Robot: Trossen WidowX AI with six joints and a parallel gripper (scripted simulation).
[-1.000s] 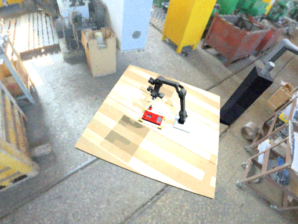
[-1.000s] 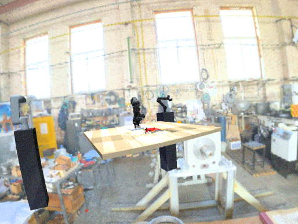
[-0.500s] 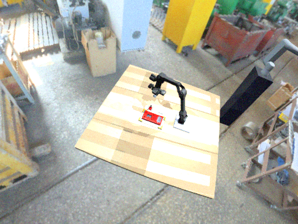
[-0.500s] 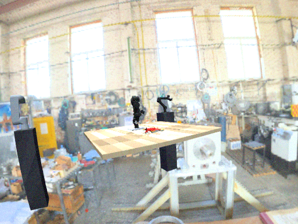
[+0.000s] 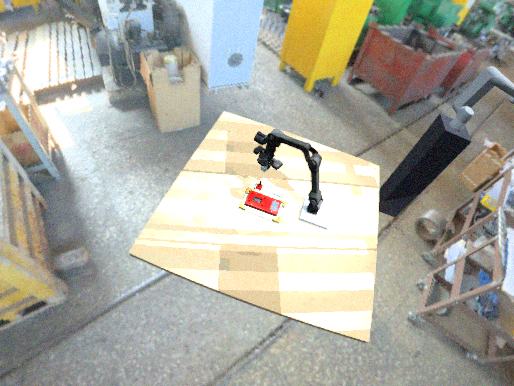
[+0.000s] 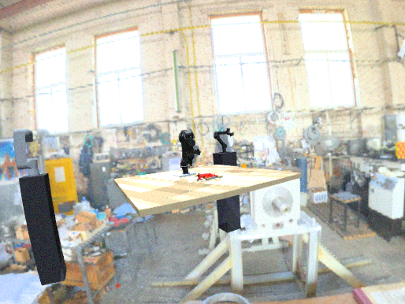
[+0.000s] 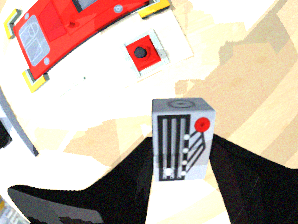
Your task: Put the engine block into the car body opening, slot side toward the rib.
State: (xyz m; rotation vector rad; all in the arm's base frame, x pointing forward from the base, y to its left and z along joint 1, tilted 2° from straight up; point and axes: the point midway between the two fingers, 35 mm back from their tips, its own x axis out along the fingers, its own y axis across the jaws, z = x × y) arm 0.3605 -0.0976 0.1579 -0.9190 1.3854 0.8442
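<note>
One black arm reaches over the wooden tabletop (image 5: 240, 280) (image 6: 165, 193) in the top view, its hand (image 5: 269, 164) (image 7: 180, 141) above the board near the red car body (image 5: 265, 202) (image 6: 209, 176) (image 7: 75, 25). Yellow corner pieces frame that body, which has a dark opening; a small red piece (image 5: 259, 186) (image 7: 143, 52) lies just beside it. The engine block is too small there to make out well.

From the exterior view, the arm stands upright at the tabletop, the red body low beside it; the block's details cannot be told.

Through the wrist view, the hand is clamped on the engine block (image 7: 172, 145), a grey box between the two dark fingers, apart from the car body. Its large face carries dark vertical stripes, a round red spot, small pale dots and slanting black lines; the narrower top face shows a dark ring. The red piece has a black knob.
</note>
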